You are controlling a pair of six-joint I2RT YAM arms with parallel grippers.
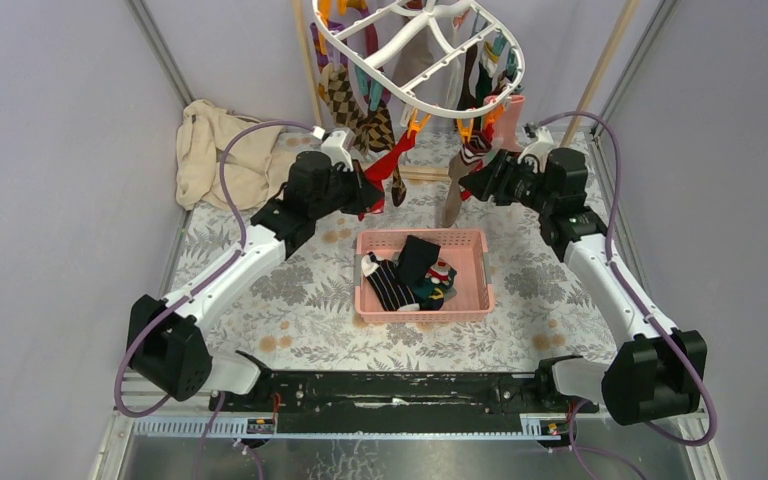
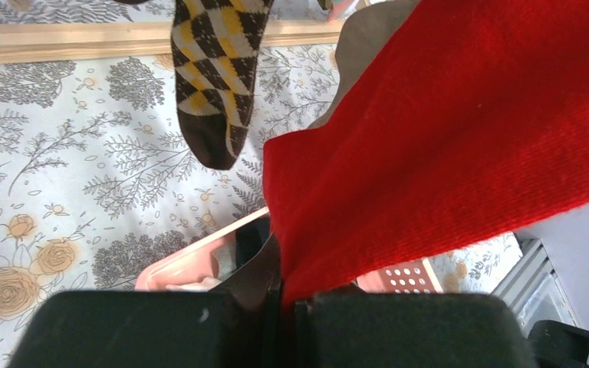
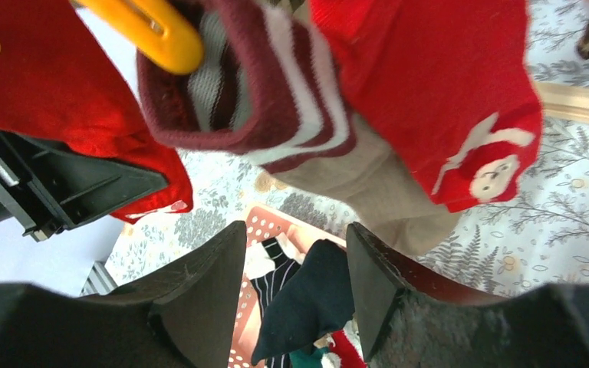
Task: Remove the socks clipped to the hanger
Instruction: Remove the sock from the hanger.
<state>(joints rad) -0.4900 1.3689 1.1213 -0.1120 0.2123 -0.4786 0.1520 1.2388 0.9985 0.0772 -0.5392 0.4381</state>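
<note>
- Floral-printed cloth (image 1: pixel 290 300) covers the table, with plain grey walls on three sides.
- At the near edge, both arm bases are bolted to a black rail (image 1: pixel 400 388).
- Mid-table sits a pink slotted basket (image 1: pixel 425 314) holding loose socks, among them a black sock (image 1: pixel 417 258) and a dark striped sock (image 1: pixel 392 285).
- Beyond the basket's left corner, the left gripper (image 2: pixel 287 299) is clamped tight on the lower end of a red sock (image 2: pixel 460 138). The fabric runs up from the pinched fingers towards an orange clip (image 1: pixel 416 122).
- Beyond the basket's right corner, the right gripper (image 3: pixel 291 261) has its fingers spread apart, and the basket is visible through the gap.
- A tan sock with a maroon-striped cuff (image 3: pixel 337 146) hangs just ahead of the right gripper. Whether it touches the fingertips cannot be told.
- Beside that one hangs a red sock with a small white figure (image 3: pixel 445 100).
- A brown-and-yellow argyle sock (image 2: pixel 215 69) dangles left of the pinched red one.
- Above the far half of the table, the white oval hanger (image 1: pixel 440 110) hangs tilted, with socks clipped around its rim.
- Against the far left wall lies a crumpled beige cloth (image 1: pixel 215 150).
- Wooden poles (image 1: pixel 600 75) rise at the back.
</note>
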